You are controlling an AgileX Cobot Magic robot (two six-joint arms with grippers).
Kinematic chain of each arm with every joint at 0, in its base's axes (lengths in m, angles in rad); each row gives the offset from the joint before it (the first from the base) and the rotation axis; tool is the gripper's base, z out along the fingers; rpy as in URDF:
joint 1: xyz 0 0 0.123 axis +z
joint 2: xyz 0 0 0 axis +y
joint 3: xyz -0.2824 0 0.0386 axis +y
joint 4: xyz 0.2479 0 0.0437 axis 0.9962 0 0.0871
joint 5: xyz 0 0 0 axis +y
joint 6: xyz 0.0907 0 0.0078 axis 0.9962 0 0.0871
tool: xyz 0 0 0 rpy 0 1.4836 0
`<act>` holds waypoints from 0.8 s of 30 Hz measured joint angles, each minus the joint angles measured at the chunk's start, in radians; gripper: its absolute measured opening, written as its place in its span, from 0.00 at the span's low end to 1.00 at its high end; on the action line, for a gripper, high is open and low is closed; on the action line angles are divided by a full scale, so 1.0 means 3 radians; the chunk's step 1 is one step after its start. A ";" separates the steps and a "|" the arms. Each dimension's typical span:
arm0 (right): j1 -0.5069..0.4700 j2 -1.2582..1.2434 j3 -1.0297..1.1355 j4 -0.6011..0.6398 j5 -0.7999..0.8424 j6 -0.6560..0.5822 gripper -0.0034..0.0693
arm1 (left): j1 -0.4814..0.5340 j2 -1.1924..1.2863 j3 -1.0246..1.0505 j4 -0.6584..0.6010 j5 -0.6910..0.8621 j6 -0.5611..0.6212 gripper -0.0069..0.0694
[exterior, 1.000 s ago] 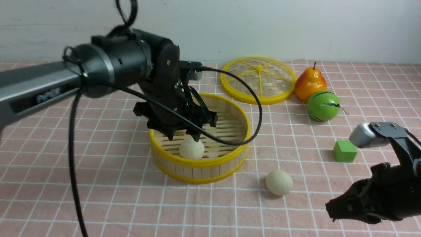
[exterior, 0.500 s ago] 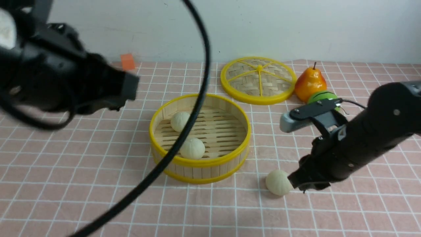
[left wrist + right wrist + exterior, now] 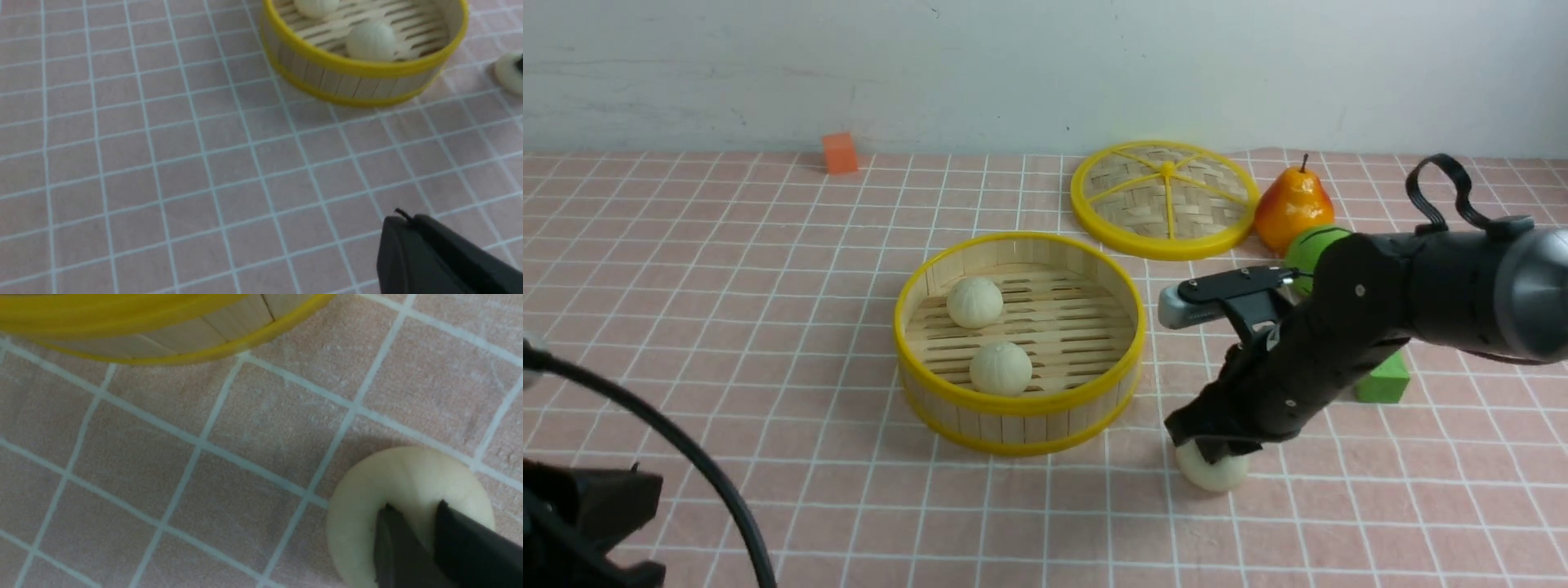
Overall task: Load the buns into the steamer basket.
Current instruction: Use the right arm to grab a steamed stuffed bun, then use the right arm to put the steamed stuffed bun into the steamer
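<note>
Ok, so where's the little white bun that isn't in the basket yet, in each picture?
Front view: the small round cream-white bun lies on the pink checked cloth, right of the round bamboo steamer basket, under the right gripper.
Left wrist view: cut off at the picture's edge, just past the basket.
Right wrist view: close up, beneath the black fingertips.
Shared landmark: the basket's yellow rim.

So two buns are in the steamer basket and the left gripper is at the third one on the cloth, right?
Wrong arm: the front view shows the right gripper at the third bun on the cloth. The two buns are in the steamer basket.
</note>
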 joint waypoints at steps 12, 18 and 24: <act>0.0382 -0.0356 -0.0712 -0.0177 -0.0105 -0.0654 0.05 | 0.0000 0.0000 0.0535 0.0076 -0.0728 -0.0001 0.07; 0.0440 0.0362 -0.1288 -0.0174 -0.0702 -0.0741 0.06 | 0.0000 0.0000 0.0549 0.0079 -0.0807 -0.0001 0.07; 0.0440 0.1145 -0.1793 -0.0141 -0.0652 -0.0718 0.27 | 0.0000 0.0000 0.0549 0.0079 -0.0824 -0.0001 0.07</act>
